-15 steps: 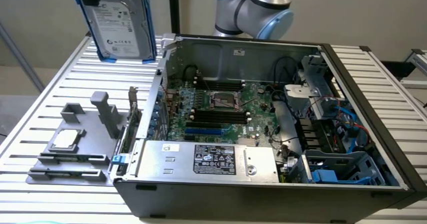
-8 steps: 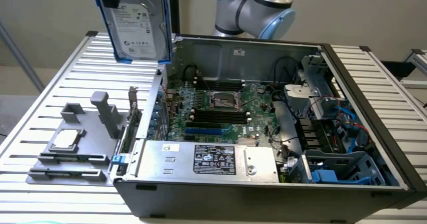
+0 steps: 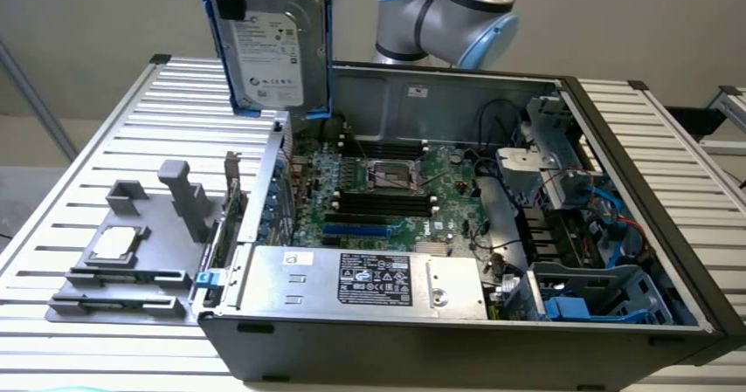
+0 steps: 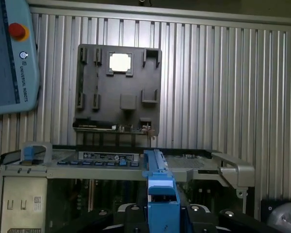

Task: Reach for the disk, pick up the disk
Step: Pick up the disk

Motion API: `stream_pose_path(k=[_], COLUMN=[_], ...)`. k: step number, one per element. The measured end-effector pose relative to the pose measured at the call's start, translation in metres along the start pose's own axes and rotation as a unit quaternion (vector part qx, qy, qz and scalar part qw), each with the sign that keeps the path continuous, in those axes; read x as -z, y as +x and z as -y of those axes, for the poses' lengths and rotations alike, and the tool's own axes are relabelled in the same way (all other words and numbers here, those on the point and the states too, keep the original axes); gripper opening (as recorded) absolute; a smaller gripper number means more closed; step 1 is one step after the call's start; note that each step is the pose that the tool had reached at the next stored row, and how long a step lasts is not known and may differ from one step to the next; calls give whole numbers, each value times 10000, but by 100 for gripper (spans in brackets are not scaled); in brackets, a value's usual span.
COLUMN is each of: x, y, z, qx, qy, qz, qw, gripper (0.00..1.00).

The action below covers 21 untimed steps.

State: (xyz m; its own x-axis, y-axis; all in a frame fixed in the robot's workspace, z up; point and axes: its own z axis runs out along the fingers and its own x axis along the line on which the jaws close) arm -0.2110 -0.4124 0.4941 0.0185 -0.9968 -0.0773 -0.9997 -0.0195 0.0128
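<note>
Disk (image 3: 271,47) aloft, upright with its label facing out, above the corner of the open computer case (image 3: 652,322) at the exterior view's left, well clear of the motherboard (image 3: 385,191). It hangs free of any support, so the lift appears done. The gripper (image 4: 162,219) pinches it along the blue carrier rail (image 4: 159,187), dark jaws flanking the plastic in the wrist view. The drive's top edge runs off the exterior view, and how deep the jaws bite is hard to judge. On the slatted tabletop (image 3: 117,121) beside the case, a grey fixture (image 3: 140,265) carries a small silver chip (image 3: 113,245), untouched.
</note>
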Motion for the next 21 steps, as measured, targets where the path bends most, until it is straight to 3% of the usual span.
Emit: stream_pose_path(k=[21], x=[30], y=[260], z=[949], qx=[1], qy=[0], qz=[0], qw=[10000], gripper=[33])
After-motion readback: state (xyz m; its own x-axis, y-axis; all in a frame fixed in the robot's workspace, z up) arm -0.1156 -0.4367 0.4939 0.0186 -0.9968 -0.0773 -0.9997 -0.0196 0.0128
